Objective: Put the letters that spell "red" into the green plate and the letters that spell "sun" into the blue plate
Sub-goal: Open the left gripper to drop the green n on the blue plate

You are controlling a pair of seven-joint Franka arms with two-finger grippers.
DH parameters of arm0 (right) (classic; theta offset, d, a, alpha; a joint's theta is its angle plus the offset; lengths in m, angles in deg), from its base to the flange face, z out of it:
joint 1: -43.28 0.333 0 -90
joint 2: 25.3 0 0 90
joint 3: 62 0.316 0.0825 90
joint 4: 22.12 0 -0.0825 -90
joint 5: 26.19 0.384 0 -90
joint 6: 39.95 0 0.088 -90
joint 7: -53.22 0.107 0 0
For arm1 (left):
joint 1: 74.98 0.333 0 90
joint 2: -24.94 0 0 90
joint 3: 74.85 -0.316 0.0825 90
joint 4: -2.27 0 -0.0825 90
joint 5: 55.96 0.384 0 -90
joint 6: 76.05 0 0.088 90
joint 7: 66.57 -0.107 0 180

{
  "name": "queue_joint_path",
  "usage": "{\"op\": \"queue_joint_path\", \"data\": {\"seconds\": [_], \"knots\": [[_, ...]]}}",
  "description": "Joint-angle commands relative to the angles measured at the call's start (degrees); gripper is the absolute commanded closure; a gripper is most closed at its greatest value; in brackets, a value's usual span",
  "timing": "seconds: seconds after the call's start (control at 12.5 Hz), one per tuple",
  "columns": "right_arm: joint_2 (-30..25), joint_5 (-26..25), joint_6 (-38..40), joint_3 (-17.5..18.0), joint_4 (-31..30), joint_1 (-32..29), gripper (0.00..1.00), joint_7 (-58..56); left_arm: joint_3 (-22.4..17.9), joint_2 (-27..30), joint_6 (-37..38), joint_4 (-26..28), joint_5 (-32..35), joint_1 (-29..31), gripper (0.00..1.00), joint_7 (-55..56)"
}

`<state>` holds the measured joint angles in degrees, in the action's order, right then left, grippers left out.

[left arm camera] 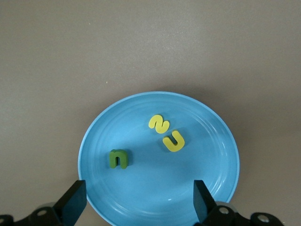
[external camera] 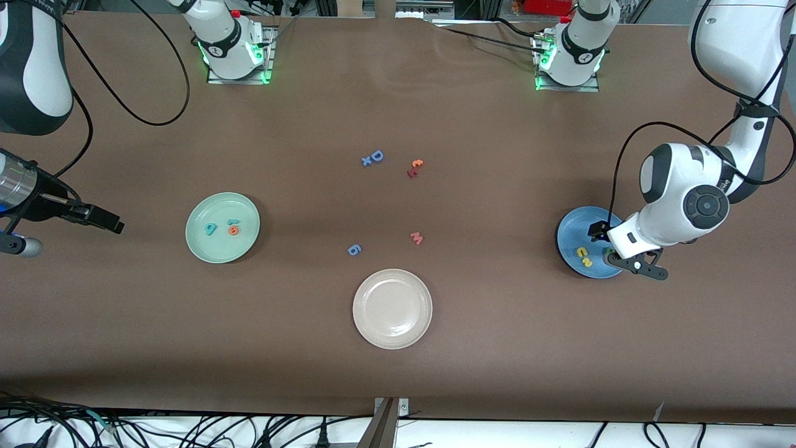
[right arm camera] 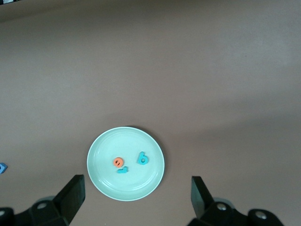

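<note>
Brown table carries the blue plate (left arm camera: 141, 197) with yellow s (left arm camera: 159, 123), yellow u (left arm camera: 174, 141) and green n (left arm camera: 118, 158) inside, directly below the wide, empty left gripper (left arm camera: 136, 207). Beside the green plate (right arm camera: 101, 181), holding r, e, d, the right gripper (right arm camera: 136, 205) waits wide, empty.

1. Green plate (external camera: 222, 251): round, pale mint, toward the right arm's end of the table. Holds the teal r (right arm camera: 122, 170), orange e (right arm camera: 118, 162) and teal d (right arm camera: 142, 158).
2. Blue plate (external camera: 569, 233): round, toward the left arm's end. Holds the yellow s (left arm camera: 159, 124), yellow u (left arm camera: 174, 141) and green n (left arm camera: 118, 158).
</note>
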<state>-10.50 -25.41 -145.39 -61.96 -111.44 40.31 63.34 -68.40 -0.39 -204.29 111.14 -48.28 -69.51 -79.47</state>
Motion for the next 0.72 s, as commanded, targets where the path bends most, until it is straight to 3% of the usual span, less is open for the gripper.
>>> {"op": "queue_joint_path", "data": {"seconds": [0.0, 0.4, 0.48, 0.64], "knots": [[-0.7, 0.2, -0.3, -0.4, -1.0, 0.2, 0.00, -1.1, 0.6, 0.1, 0.5, -1.8, -1.6, 0.2, 0.00, -0.1], [-0.8, 0.2, -0.3, -0.4, -1.0, 0.2, 0.00, -1.1, 1.4, 0.6, 7.2, -8.4, -1.0, -0.4, 0.00, 0.0], [-0.8, 0.2, -0.3, -0.4, -1.0, 0.3, 0.00, -1.1, 0.6, 1.3, 8.9, -9.4, -0.9, -2.9, 0.00, 0.1], [-0.8, 0.2, -0.4, -0.4, -1.0, 0.3, 0.00, -1.1, -4.7, 4.7, 12.8, -10.2, -0.9, -9.5, 0.00, 1.3]]}}
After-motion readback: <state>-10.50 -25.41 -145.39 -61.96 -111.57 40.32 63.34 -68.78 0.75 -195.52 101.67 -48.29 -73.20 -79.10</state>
